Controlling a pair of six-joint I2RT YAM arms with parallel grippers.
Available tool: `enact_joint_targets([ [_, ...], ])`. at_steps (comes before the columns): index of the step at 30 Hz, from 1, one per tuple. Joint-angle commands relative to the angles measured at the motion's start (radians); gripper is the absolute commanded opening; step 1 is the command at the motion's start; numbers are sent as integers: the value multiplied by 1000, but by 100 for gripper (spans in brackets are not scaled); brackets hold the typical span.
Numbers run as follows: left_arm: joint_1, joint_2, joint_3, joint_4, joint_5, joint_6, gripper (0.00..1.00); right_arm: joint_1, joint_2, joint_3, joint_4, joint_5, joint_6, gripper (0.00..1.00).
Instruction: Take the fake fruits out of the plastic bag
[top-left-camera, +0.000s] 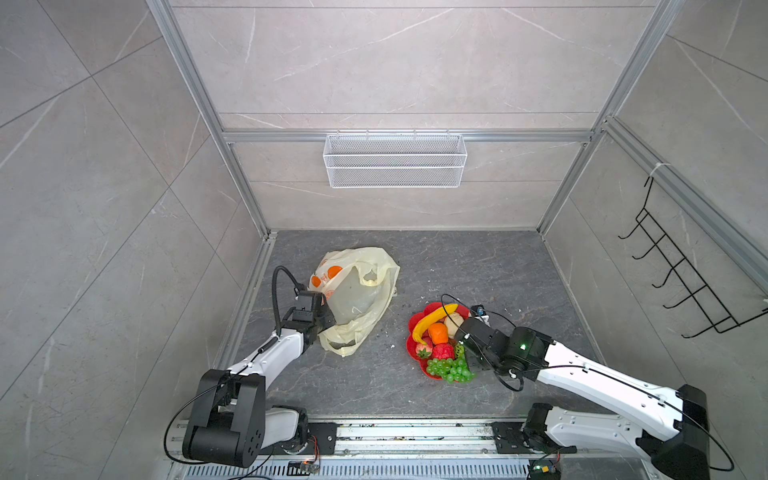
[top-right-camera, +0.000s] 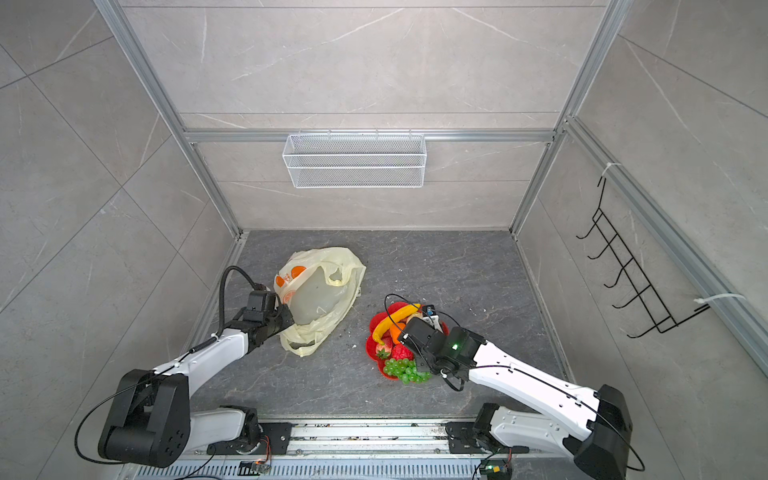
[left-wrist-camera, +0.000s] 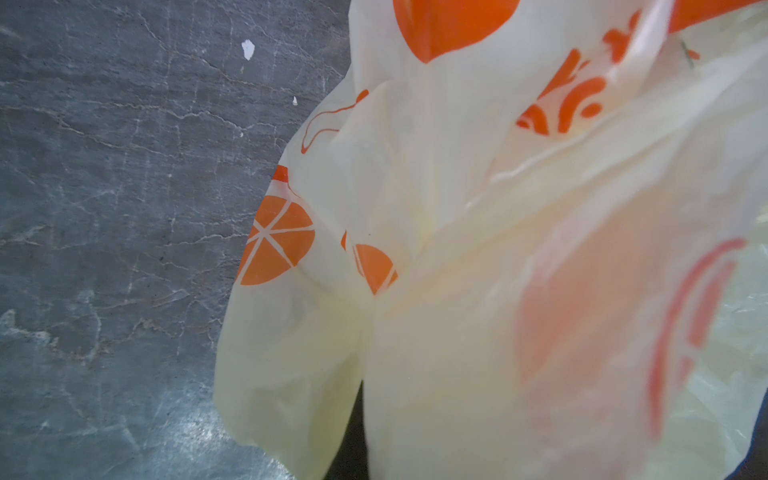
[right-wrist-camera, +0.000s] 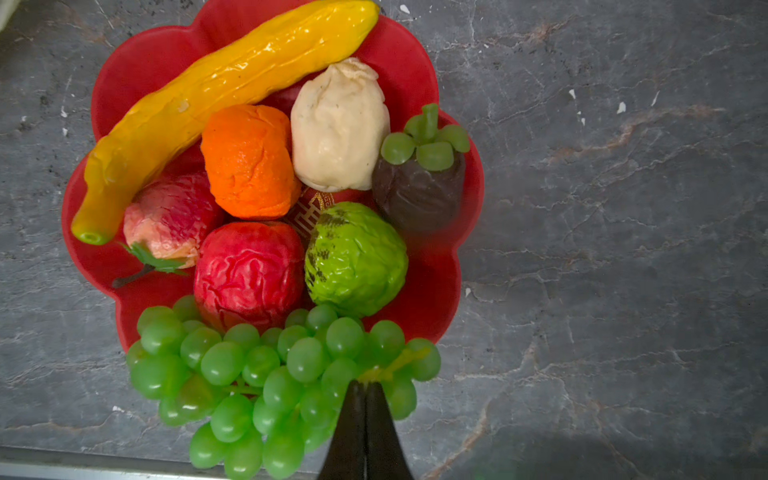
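Nearly done, we judge: fake fruits (right-wrist-camera: 249, 158) in red dish (right-wrist-camera: 432, 291); left claw (top-left-camera: 329, 318) pinches slack plastic bag (top-left-camera: 357, 291), right claw (right-wrist-camera: 365, 415) pressed together.

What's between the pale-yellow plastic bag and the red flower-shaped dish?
Only bare dark tabletop with tiny specks between plastic bag and red dish, in both top views.

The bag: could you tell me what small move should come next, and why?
Probably open the left fingers and release the bag: it lies slack, no fruit shows in it, and the banana, orange, grapes and the rest sit in the dish.
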Motion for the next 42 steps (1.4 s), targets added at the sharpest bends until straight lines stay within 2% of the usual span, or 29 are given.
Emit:
enact_joint_targets([
  [1,4,-8,17,17,-2,23,0,-29,21,4,29,21,-23,0],
  [13,3,12,24,31,42,29,0,-100,83,-27,39,-7,-15,2],
  [15,3,12,23,33,47,30,0,-101,81,-25,40,-8,-22,11],
  [23,3,15,21,47,59,35,0,-101,53,-24,59,-20,-43,34],
  [28,3,28,29,56,90,42,0,-102,24,-16,43,6,-46,55],
  [33,0,42,51,68,133,47,0,-101,-6,7,21,47,-53,66],
  [36,-26,94,124,43,157,70,0,-102,-7,35,-3,87,-52,71],
  [39,-74,191,267,-26,177,95,0,-101,-33,49,-13,135,-45,75],
  [42,-119,308,441,-86,190,125,0,-101,-78,54,-22,180,-35,84],
])
